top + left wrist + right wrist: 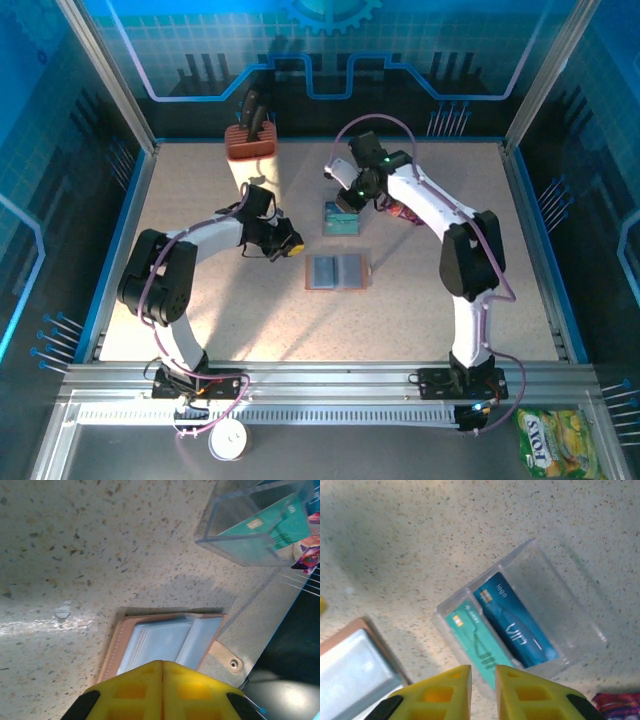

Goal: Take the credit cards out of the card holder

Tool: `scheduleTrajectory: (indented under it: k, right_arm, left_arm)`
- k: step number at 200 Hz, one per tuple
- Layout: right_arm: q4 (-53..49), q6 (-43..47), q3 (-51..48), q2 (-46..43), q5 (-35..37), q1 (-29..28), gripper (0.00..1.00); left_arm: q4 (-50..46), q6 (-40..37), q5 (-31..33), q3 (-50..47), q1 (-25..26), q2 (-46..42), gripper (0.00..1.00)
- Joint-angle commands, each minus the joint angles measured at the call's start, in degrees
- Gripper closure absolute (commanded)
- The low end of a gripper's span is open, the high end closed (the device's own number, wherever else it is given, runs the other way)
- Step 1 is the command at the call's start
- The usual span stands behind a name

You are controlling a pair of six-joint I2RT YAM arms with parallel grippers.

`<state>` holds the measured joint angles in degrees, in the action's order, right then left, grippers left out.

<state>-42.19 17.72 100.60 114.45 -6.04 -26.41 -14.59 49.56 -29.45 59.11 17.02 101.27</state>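
Teal and blue credit cards (pixel 502 630) lie in a clear tray (pixel 570 605) mid-table; card holder (pixel 336 271) lies open; left gripper (pixel 162 692) closed empty, right gripper (pixel 483 690) slightly parted.

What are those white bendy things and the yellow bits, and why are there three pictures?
The white bendy things are two robot arms on a table. One picture looks down from above; the other two come from little cameras on each arm's wrist. The yellow bits are each arm's pincer, its two fingers. The left pincer is shut and holds nothing. The right pincer has a small gap between its fingers and holds nothing. On the table lies an open card holder. Beside it stands a clear plastic box with two cards inside: a green card and a blue card.
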Motion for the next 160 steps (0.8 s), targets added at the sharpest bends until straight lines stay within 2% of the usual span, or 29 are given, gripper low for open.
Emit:
scheduleTrajectory:
  k: [1, 19, 50, 82, 121, 160]
  right_arm:
    - [8.64, -13.16, -7.25, -5.18, 0.07, -0.82, 0.81]
    - [11.07, -19.57, -12.37, -8.55, 0.34, -1.12, 0.86]
    - [14.89, -28.11, -20.50, -14.28, 1.56, -3.73, 0.88]
    - [12.61, -36.88, -24.26, -16.78, -0.69, -6.15, 0.97]
    - [16.36, -42.77, -31.59, -20.97, -1.76, -9.97, 1.00]
    - [19.74, -46.77, -36.33, -21.78, -4.24, -11.73, 1.00]
  left_arm:
    - [1.64, 0.30, -1.26, -2.25, 0.56, -2.13, 0.92]
    - [1.80, -0.23, -1.44, -3.14, 1.06, -2.39, 0.92]
    - [1.76, -1.46, -0.38, -4.68, 2.65, -3.78, 0.91]
    - [2.43, -1.68, 0.82, -6.89, 4.19, -5.09, 0.91]
    - [5.45, -0.17, 2.88, -10.31, 5.46, -7.32, 0.90]
    - [4.56, -0.54, 4.55, -10.34, 7.45, -6.45, 0.92]
